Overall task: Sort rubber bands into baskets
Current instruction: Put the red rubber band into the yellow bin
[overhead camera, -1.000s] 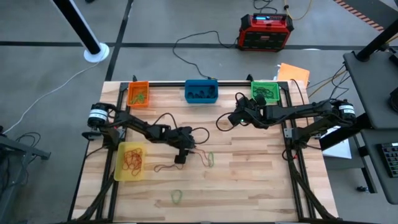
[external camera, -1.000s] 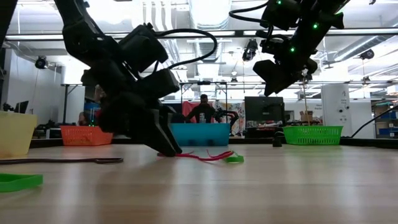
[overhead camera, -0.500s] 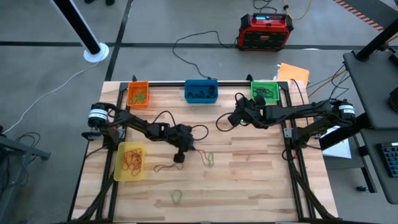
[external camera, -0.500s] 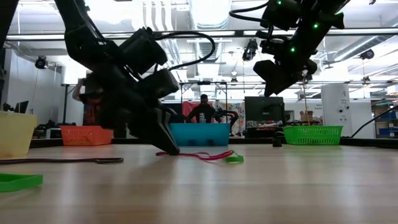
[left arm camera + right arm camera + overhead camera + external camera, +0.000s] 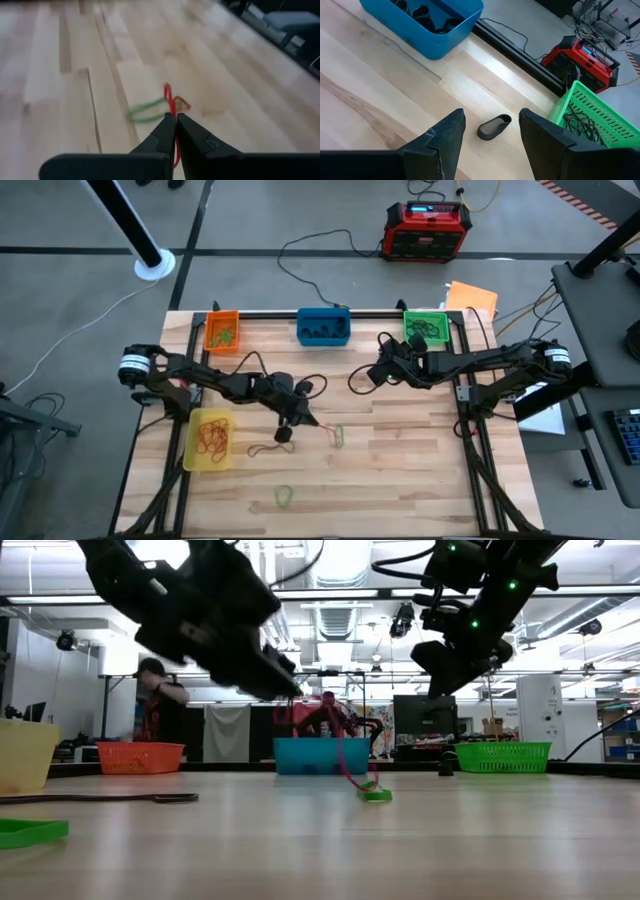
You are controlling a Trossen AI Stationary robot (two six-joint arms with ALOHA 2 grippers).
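The left gripper (image 5: 176, 120) is pinched tight on a red rubber band (image 5: 170, 97), hanging it above the counter (image 5: 400, 460) just beside a green rubber band (image 5: 338, 436), which lies well in front of the blue basket (image 5: 323, 327). The right gripper (image 5: 490, 125) waits with jaws wide and empty over a black rubber band (image 5: 494, 126), between the blue basket and the green basket (image 5: 590, 112).

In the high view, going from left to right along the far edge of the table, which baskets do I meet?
orange basket → blue basket → green basket
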